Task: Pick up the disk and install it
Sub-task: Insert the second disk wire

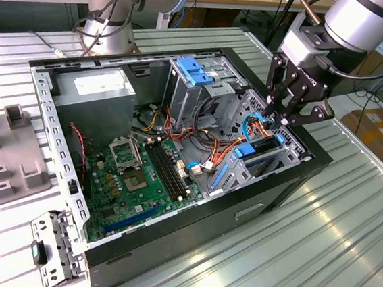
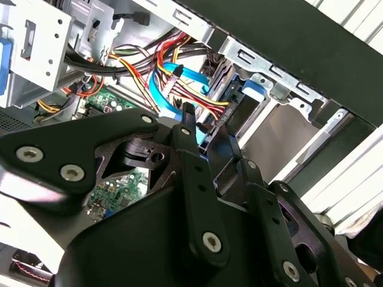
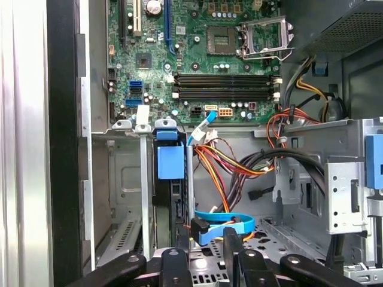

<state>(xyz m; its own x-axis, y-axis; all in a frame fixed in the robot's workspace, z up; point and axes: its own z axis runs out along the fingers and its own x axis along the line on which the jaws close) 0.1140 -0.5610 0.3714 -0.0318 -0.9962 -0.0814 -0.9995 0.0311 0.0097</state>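
The open computer case (image 1: 289,187), a black sheet-metal box lying on its side on a ribbed metal table (image 1: 346,226), serves as the landmark. The gripper (image 1: 280,119), a black linkage claw with bolted joints, hangs over the case's front corner, at the exterior view's right. Its fingers (image 3: 173,266) are drawn close together above the drive bay, with only a narrow gap between them; whether they pinch anything cannot be told.

The disk (image 3: 169,197) stands on edge in a slot of the grey metal drive bay inside the case, its blue plastic rail (image 1: 245,151) uppermost. Flat blue ribbon cable (image 3: 224,224) and bundled red, orange and yellow wires (image 2: 179,66) lie beside it. The green motherboard (image 1: 140,179) covers part of the case floor. A grey box-shaped power supply (image 1: 97,97) sits at the case's far corner.
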